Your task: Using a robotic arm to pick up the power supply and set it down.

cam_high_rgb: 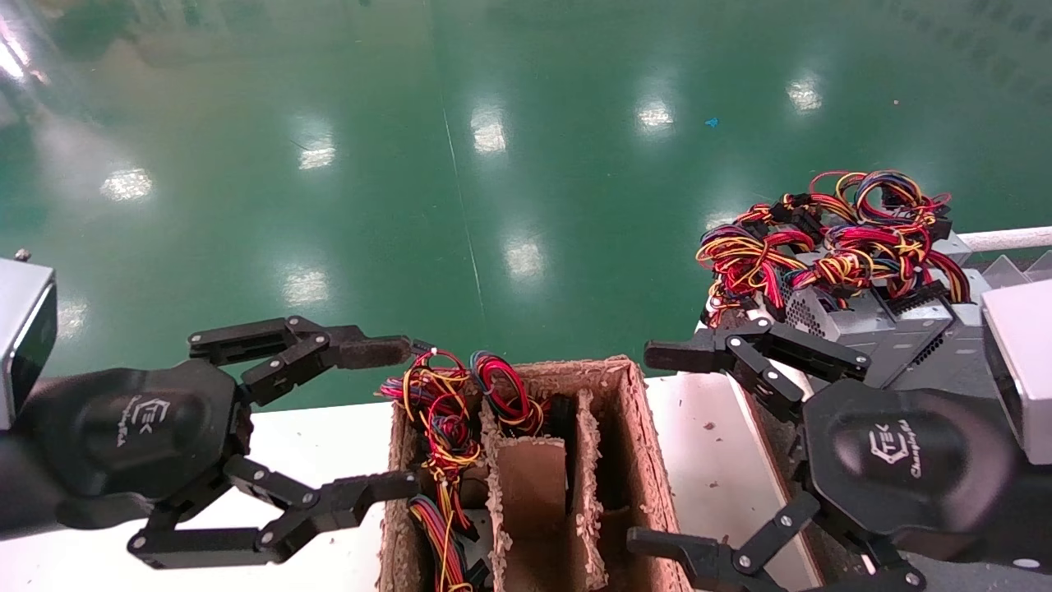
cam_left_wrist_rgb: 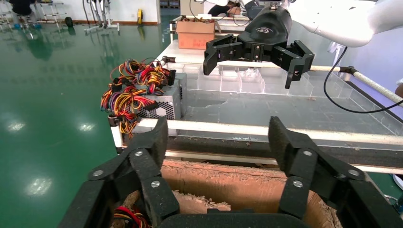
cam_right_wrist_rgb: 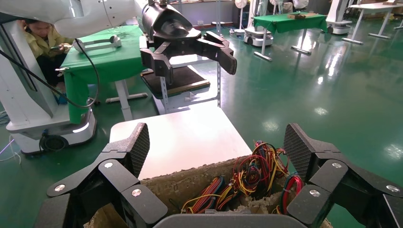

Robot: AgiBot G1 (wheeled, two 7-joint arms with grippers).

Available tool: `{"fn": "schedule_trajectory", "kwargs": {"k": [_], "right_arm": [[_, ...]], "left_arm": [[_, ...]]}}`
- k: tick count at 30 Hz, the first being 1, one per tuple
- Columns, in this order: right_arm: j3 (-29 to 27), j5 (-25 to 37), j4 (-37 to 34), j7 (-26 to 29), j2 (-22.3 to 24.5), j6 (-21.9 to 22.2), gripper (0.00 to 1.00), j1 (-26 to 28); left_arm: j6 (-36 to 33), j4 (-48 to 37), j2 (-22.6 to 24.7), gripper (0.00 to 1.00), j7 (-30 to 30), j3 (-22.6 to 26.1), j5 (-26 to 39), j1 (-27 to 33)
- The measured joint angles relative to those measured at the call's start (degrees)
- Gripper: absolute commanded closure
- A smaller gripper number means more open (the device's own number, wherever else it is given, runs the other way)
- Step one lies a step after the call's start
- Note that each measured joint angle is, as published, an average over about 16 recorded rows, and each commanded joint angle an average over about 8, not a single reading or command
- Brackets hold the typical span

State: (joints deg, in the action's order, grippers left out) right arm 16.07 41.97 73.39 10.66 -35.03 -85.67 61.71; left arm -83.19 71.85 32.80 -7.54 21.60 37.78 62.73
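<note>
Power supply (cam_high_rgb: 855, 308) sits on the right-hand desk (cam_high_rgb: 715, 460) at its far corner, wires heaped on top, honeycomb face toward the cardboard box (cam_high_rgb: 625, 411); nothing grips it yet; best approach, I'd say, is onto the metal casing, clear of the wire bundle; right end effector (cam_high_rgb: 666, 448) hangs just near it, jaws spread wide, empty; left end effector (cam_high_rgb: 394, 423) hovers beside the box, less widely open, closing.

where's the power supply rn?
In the head view the power supply sits at far right on the tray, under its wire bundle, just beyond the open right gripper.
</note>
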Motion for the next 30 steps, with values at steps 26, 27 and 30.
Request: {"fn": "schedule_trajectory", "kwargs": {"k": [26,27,30], "right_arm": [[0.00,-0.01,0.01,0.01,0.00,0.00,0.00,-0.01],[0.00,0.00,0.01,0.01,0.00,0.00,0.00,-0.01],[0.04,0.07,-0.01,0.01,-0.02,0.04,0.00,-0.03]], "left_arm": [[0.00,0.00,0.00,0.91,0.00,0.00,0.00,0.00],[0.00,0.00,0.00,0.79,0.00,0.00,0.00,0.00],[0.00,0.00,0.00,0.41,0.00,0.00,0.00,0.00]]}}
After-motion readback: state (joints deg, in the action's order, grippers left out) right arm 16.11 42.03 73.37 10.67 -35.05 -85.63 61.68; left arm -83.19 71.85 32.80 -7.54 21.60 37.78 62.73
